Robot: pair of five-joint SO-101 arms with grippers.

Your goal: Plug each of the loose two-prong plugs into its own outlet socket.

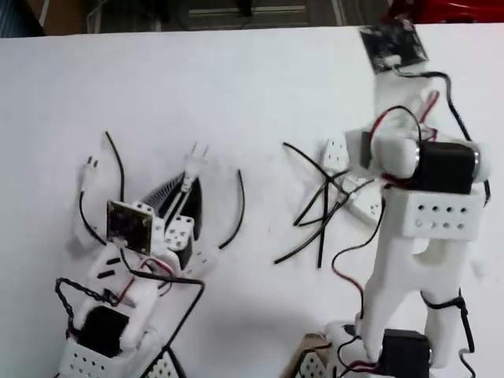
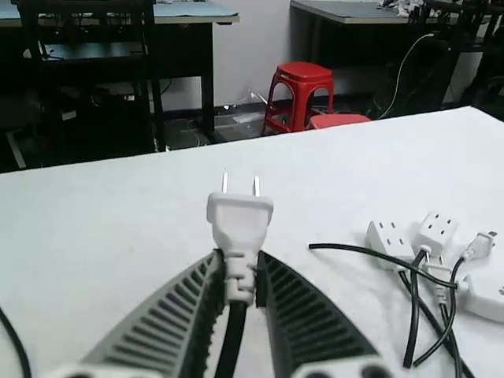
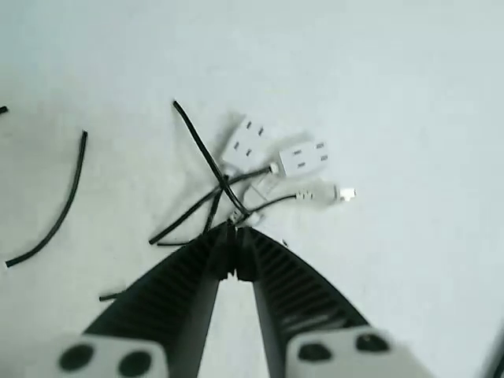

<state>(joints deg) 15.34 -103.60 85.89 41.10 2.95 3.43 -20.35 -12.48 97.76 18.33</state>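
My left gripper (image 2: 237, 274) is shut on the ribbed neck of a white two-prong plug (image 2: 239, 216), whose prongs point away across the table. In the high view this plug (image 1: 192, 167) sits left of centre, held by the left gripper (image 1: 184, 189). A second loose plug (image 1: 88, 168) on a black cord lies at the far left. White outlet sockets (image 1: 337, 154) (image 1: 366, 201) lie right of centre among black cords. My right gripper (image 3: 234, 253) hangs shut above the sockets (image 3: 245, 140) (image 3: 304, 157) and a small white plug (image 3: 321, 193), holding nothing.
Loose black cords (image 1: 316, 206) cross beside the sockets, and a curved cord piece (image 1: 235, 211) lies between the two groups. The right arm (image 1: 421, 213) stands tall at the right. The far half of the white table (image 1: 236, 71) is bare. A red stool (image 2: 302, 90) stands beyond the table.
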